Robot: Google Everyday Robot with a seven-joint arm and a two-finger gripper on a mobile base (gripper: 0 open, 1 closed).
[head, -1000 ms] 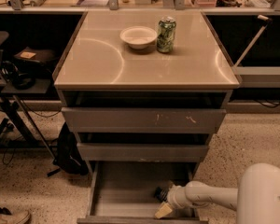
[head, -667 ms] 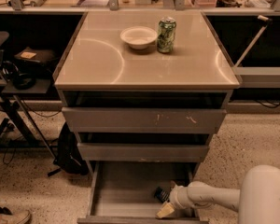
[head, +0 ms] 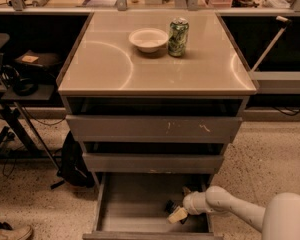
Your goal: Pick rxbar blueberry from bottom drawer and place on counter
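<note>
Your white pincer (head: 176, 213), grip state I cannot tell, sits in the grey-brown bottom drawer (head: 135, 204); square it on the flat dark rxbar blueberry (head: 169, 205) before lifting.

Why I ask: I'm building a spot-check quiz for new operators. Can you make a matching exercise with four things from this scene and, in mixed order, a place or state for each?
Column A
1. white bowl
2. green can
3. tool
4. bottom drawer

Column B
a. pulled open, lowest of three
b. on the counter, the right one of a pair
c. down inside an open drawer, at its right side
d. on the counter, the left one of a pair

Pairs: 1-d, 2-b, 3-c, 4-a
</note>
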